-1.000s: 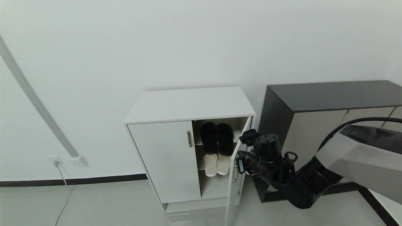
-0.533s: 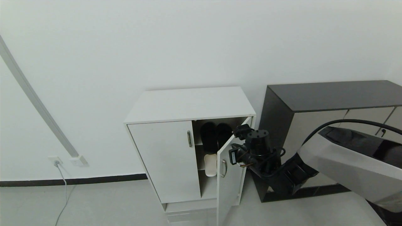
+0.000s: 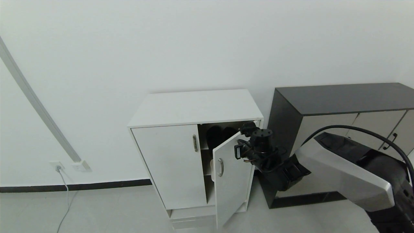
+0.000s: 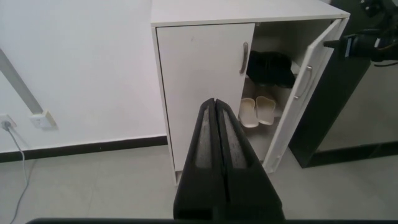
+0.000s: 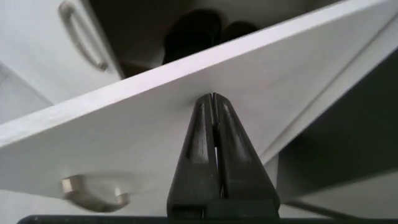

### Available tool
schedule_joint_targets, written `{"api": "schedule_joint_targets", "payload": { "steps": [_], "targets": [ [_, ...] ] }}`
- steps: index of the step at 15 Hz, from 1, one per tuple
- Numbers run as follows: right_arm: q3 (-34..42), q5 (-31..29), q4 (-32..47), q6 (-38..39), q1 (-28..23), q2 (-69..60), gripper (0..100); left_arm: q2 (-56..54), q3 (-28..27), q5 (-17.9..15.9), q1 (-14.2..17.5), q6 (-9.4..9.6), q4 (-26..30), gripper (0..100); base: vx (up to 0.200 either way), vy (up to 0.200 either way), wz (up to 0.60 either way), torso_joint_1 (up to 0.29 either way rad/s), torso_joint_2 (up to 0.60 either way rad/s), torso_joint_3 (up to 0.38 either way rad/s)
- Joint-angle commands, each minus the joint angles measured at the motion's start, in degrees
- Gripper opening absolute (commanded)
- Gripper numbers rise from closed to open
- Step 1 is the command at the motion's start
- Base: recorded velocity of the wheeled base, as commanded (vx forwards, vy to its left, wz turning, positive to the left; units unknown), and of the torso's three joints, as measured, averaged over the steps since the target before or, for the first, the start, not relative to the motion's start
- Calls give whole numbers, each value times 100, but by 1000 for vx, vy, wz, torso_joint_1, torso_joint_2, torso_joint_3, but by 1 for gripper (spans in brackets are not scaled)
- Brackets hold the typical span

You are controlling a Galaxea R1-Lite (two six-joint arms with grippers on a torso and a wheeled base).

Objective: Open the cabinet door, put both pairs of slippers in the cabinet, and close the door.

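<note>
Head: one cabinet (image 3: 194,108), two doors — left door (image 3: 168,165) shut, right door (image 3: 231,181) ajar; grey floor (image 3: 97,210), dark sideboard (image 3: 339,97) beside.
Left wrist: two pairs inside — black slippers (image 4: 270,67) above cream slippers (image 4: 249,113); left jaws together, apart from the cabinet.
Right wrist: right jaws together, tips against right door.

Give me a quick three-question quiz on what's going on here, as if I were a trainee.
1. Inside the cabinet, where do the black slippers lie?
A. above the white slippers
B. below them
C. level with them, side by side
2. True or false: the right door is fully shut.
3. Fill in: the right gripper, at the door's outer face, is ____ (open or shut).

Key: 1 A; 2 false, it stands ajar; 3 shut.
</note>
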Motion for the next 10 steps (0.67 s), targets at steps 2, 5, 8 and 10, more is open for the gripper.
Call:
{"api": "schedule_joint_targets", "payload": {
  "steps": [2,5,8,10],
  "targets": [
    [-557,-6,96,-3,-122,453,0,7,0,0,1,0,-1,0,0,0,0,0,0,0],
    [-1050,-6,386,-12,-201,664,0,7,0,-8,1,0,-1,0,0,0,0,0,0,0],
    [-1542,-15,668,-20,-227,848,0,7,0,-8,1,0,-1,0,0,0,0,0,0,0],
    [-1858,-15,896,-20,-236,971,0,7,0,-8,1,8,-1,0,0,0,0,0,0,0]
  ]
}}
